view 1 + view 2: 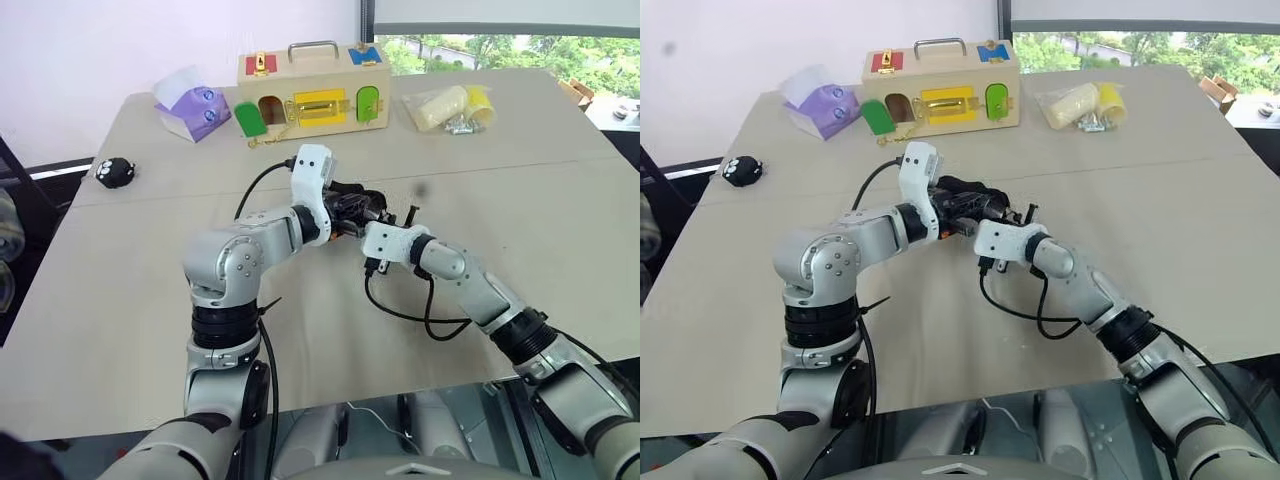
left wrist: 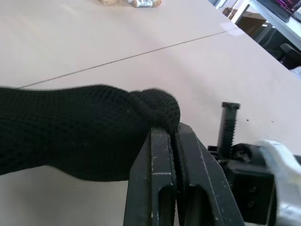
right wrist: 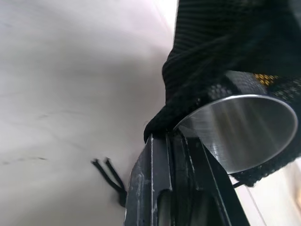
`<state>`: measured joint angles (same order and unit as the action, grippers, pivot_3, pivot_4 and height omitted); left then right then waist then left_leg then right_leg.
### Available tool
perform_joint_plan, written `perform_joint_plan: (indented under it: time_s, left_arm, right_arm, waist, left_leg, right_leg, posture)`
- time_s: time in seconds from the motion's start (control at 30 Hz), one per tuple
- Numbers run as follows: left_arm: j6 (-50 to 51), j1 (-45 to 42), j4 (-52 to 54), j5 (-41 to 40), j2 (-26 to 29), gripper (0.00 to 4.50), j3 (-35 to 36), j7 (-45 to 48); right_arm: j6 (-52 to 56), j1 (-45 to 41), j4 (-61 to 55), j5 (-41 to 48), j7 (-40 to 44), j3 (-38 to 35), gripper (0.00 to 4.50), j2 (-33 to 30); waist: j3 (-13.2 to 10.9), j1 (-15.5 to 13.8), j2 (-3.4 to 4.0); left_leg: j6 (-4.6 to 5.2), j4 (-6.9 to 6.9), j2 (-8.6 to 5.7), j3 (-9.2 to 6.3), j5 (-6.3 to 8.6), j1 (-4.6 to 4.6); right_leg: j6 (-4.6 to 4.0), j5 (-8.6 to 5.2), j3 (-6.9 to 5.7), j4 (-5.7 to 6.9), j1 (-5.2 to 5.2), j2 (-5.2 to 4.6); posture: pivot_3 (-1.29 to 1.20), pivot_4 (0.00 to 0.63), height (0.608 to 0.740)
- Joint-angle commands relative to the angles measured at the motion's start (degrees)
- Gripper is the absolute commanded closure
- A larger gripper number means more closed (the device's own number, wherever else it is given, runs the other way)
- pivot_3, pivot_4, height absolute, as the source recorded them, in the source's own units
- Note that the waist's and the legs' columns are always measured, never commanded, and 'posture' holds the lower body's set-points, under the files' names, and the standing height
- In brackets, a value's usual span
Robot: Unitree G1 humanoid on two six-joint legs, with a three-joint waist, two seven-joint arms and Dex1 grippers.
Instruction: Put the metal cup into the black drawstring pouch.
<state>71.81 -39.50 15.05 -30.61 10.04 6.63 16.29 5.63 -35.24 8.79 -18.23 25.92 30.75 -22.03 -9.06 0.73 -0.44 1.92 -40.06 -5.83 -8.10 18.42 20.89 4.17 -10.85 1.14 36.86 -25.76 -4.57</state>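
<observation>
Both arms meet over the middle of the beige worktop (image 1: 120,300), with the shiny silver metal cup partly inside the soft black mesh drawstring pouch.

The left gripper (image 2: 175,136) has its fingers clenched on a fold of the black drawstring pouch (image 2: 80,132), holding it above the worktop. In the right wrist view the metal cup (image 3: 240,132) sits in the pouch's mouth, cloth wrapped around its rim, just beside the right gripper (image 3: 176,141); whether those fingers are grasping or released I cannot tell. A thin black cord (image 3: 110,176) hangs below.
</observation>
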Motion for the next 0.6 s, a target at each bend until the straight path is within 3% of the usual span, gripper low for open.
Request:
perform_joint_plan:
  time_s: [0.03,0.2,0.4,0.6]
  left_arm:
    - [-2.60,-0.68,0.33,0.17,-0.28,4.50,0.19,-0.59]
    - [-3.15,-0.45,-1.93,0.53,-0.38,4.50,1.34,-1.63]
    - [-3.43,-0.17,-3.80,0.19,-0.54,4.50,3.20,-1.75]
    - [-3.85,0.13,-4.12,0.14,-0.34,4.50,3.76,-1.58]
  right_arm:
    - [-1.04,0.87,-3.00,-0.72,1.04,-1.95,2.78,-0.53]
    - [-3.13,5.92,-11.16,0.07,-0.98,-7.13,0.98,-2.51]
    - [-0.26,16.47,-26.16,7.07,1.99,-15.02,0.98,-4.08]
    - [16.54,18.94,-26.89,15.55,0.56,-20.26,0.98,3.90]
  waist:
    - [0.00,0.02,0.00]
    - [0.00,-0.02,0.00]
    - [0.00,-0.02,0.00]
    - [0.00,-0.01,0.00]
  left_leg:
    - [0.00,0.00,0.00,0.00,0.00,0.00]
    - [-0.01,0.01,0.00,-0.03,0.00,0.00]
    - [-0.01,0.01,0.00,-0.04,0.01,-0.01]
    - [-0.02,-0.01,0.02,-0.02,0.01,-0.05]
  right_leg:
    - [0.00,0.00,0.00,0.00,0.00,0.00]
    - [0.00,0.00,-0.01,0.00,0.00,0.00]
    - [0.00,0.00,-0.01,0.00,0.00,0.01]
    - [-0.02,0.01,0.05,0.04,0.02,0.02]
  posture:
    - [0.00,0.150,0.710]
    - [0.00,0.150,0.710]
    - [0.00,0.150,0.710]
    - [0.00,0.150,0.710]
